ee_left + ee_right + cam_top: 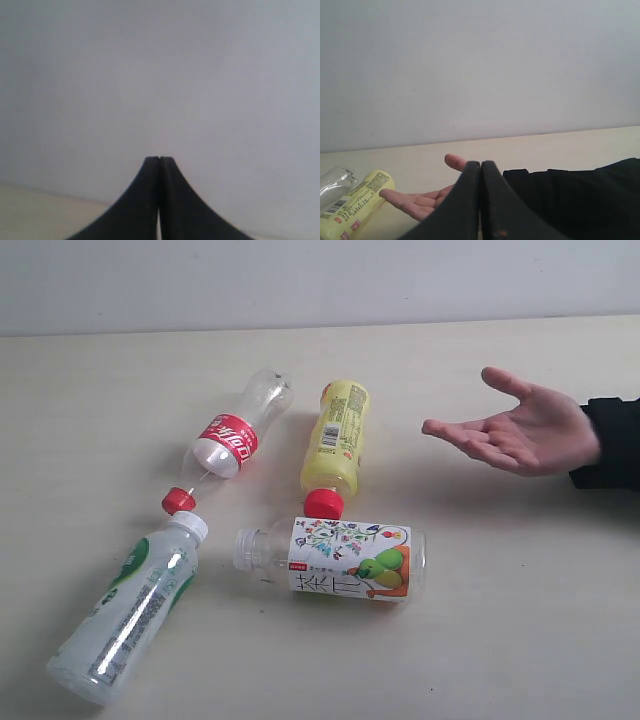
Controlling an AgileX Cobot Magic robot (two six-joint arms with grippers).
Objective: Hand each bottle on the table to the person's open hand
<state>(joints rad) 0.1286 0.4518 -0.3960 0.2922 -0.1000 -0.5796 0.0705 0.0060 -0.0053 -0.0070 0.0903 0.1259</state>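
You have all four bottles lying on their sides on the pale wood-grain table point(520, 640), none of them in a claw. The clear bottle with the red label point(232, 436) lies at a slant, its red cap point(179, 501) pointing toward the near left and sitting just beside the white cap point(188, 526) of the green-and-white-label bottle point(135, 605), which stretches away to the near left corner. Just right of the red-label bottle lies the yellow bottle point(335, 436), its own red cap point(323, 503) toward the near side and very close to the top edge of the pear-label bottle point(345, 558); whether the two touch you cannot tell. The pear-label bottle lies crosswise, neck to the left. The person's hand point(520, 430) is held palm up and open at the right, above the table and well apart from the bottles, with a black sleeve point(612, 445) behind it. Your left claw point(159, 159) is pinched fully together with nothing between its fingers, facing a pale wall point(160, 75) with only a strip of table below. Your right claw point(481, 163) is likewise pressed tight and empty; past it you see the open hand, the black sleeve, the yellow bottle's base end and a clear bottle's base beside it.
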